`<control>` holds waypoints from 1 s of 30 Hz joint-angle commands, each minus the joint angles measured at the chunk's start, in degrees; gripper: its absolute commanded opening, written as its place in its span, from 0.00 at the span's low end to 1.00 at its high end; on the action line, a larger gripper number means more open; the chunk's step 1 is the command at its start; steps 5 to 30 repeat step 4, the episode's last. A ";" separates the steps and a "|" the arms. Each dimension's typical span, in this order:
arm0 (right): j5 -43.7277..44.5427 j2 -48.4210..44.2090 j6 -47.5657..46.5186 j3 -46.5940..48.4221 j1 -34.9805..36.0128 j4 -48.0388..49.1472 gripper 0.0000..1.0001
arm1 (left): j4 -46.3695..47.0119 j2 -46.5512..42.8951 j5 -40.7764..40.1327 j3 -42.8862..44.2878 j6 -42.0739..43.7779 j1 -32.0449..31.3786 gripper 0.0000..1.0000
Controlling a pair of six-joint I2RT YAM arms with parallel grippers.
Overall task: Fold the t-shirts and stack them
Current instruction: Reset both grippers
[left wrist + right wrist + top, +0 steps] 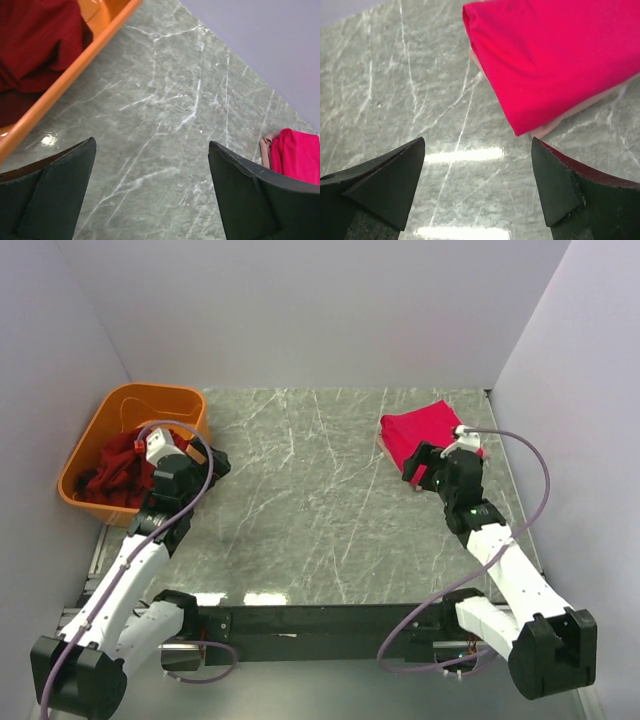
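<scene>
Right now, crimson t-shirt point(425, 433) point(555, 55): folded, lying at the far right of the tabletop point(300, 490), on top of the salmon t-shirt point(266, 150).
Salmon t-shirt: I can only make out a pale edge peeking from under the crimson one.
Maroon t-shirts point(115, 472) point(35, 40): crumpled in a heap inside the orange tub point(130, 392) point(75, 70).
Right claw point(425, 466) point(478, 140): released, jaws spread wide and gripping nothing, above bare marble just at the near edge of the crimson t-shirt.
Left claw point(207, 458) point(151, 143): released as well, jaws apart and empty, over the tabletop just beside the tub's rim.
Orange tub: at the far left, close to the left wall.
</scene>
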 commanded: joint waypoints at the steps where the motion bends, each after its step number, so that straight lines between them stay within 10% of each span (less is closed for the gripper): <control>1: 1.64 -3.12 1.55 0.06 -0.04 4.65 0.93 | -0.35 -2.31 -3.26 -0.50 -0.84 0.20 0.99; 30: 3.12 -5.49 2.60 -1.88 -0.04 7.55 0.93 | 1.14 -3.54 -2.47 -1.38 -0.67 0.20 0.99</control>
